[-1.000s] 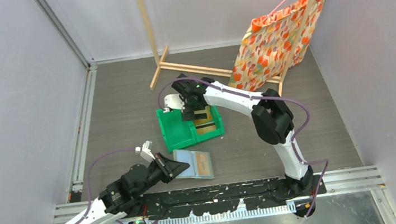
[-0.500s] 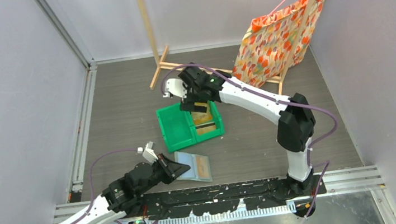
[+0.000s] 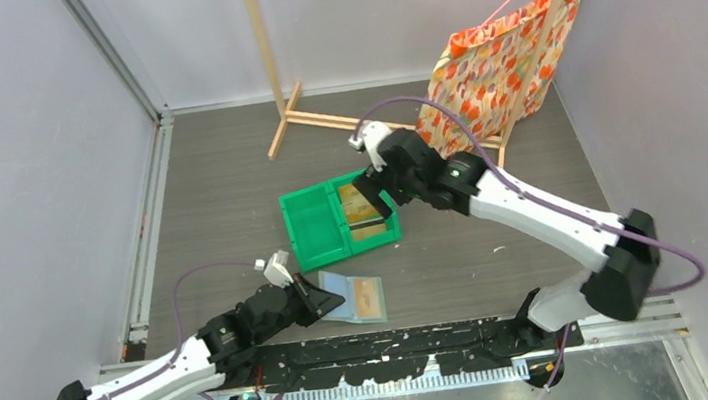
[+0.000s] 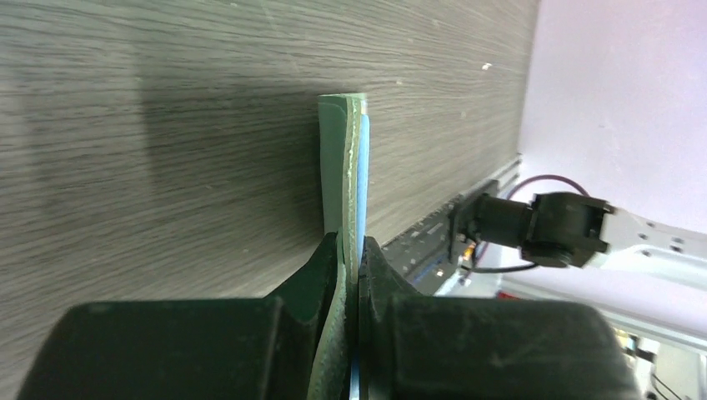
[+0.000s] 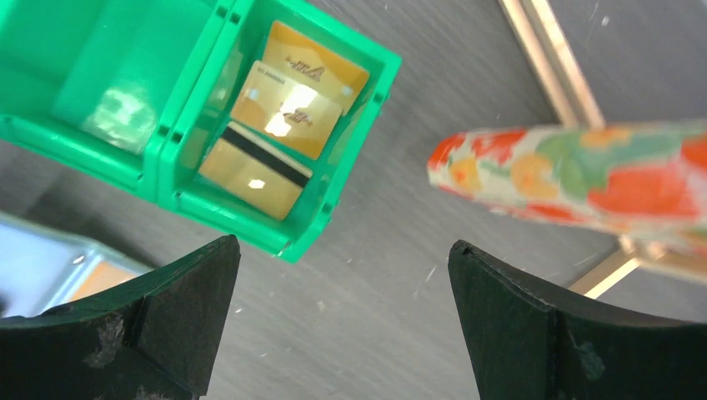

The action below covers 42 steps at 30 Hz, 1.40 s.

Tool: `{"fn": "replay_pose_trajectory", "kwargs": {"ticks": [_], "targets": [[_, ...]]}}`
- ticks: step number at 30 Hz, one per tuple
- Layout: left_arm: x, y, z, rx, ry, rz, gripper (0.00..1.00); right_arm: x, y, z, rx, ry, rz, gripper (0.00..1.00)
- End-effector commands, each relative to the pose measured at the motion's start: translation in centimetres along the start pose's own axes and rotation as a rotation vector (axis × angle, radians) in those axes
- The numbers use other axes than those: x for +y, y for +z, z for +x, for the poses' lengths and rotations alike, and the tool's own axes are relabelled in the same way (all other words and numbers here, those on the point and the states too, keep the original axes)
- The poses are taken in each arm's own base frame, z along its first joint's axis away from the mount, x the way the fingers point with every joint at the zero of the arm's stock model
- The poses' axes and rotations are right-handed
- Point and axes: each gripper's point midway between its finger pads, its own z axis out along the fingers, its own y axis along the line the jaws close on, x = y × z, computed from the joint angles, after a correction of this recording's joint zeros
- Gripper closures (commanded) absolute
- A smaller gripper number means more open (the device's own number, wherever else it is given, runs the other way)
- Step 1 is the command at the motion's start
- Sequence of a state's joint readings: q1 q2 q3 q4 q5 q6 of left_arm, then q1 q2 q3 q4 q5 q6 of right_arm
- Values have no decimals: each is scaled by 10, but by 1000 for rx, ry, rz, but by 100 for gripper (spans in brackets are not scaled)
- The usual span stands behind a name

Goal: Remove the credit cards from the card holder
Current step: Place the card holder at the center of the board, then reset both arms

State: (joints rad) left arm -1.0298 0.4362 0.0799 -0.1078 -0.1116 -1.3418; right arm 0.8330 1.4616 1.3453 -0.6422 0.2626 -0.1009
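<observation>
Just on the near side of the green two-compartment plastic bin (image 3: pixel 291 229), the small grey-green bifold card holder (image 3: pixel 346 296) lies open on the grey wood-grain table (image 3: pixel 220 205), pale blue lining up. One tan card (image 3: pixel 370 301) shows in its slot on the half farther from the left arm. Three tan credit cards (image 5: pixel 288 108) already lie overlapped in the bin's right compartment.

A card like this looks thin, stiff, light and glossy, so it is probably slippery. Pinching the exposed edge and drawing it straight along the slot seems the best way to take it. The holder looks soft and light, and would likely slide or lift with the card unless it is pinned.

The left arm stretches low across the table, and the left gripper (image 4: pixel 350 250) is clamped on the holder's flap, green cover and blue lining squeezed between its jaws. The right arm reaches far out with its elbow swung wide. The right gripper (image 5: pixel 342 250) hangs above the bin's far right corner, pointing down, spread wide and holding nothing.
</observation>
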Motion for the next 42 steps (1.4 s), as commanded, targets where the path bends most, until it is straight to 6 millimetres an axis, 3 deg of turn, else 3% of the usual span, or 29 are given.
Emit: {"fn": "replay_pose_trajectory", "kwargs": {"ticks": [1,8,12,17,19,23,29,35,38,42], "targets": [[-21,6,-19,-80,21,28,99,4,-24,2,-123,269,-10,0],[-18,18,-27,-111,67,-66,99,-14,-39,62,-54,408,132,0],[-22,25,-22,-63,99,-108,98,-29,-59,73,-117,505,199,0],[-26,25,-19,-31,137,-164,55,-54,-83,81,-191,550,309,0],[-27,20,-22,-33,155,-190,44,-57,-88,82,-192,540,316,0],[-25,-4,-37,-84,172,-241,37,-62,-90,88,-171,533,356,0],[-28,-69,-72,-237,195,-214,36,-85,-102,96,-201,626,508,0],[-29,-124,-100,-370,201,-156,35,-90,-112,91,-267,715,510,0],[-28,-138,-106,-384,227,-184,35,-92,-118,91,-296,749,508,0],[-29,-138,-111,-364,302,-289,35,-99,-124,102,-310,803,566,0]]}}
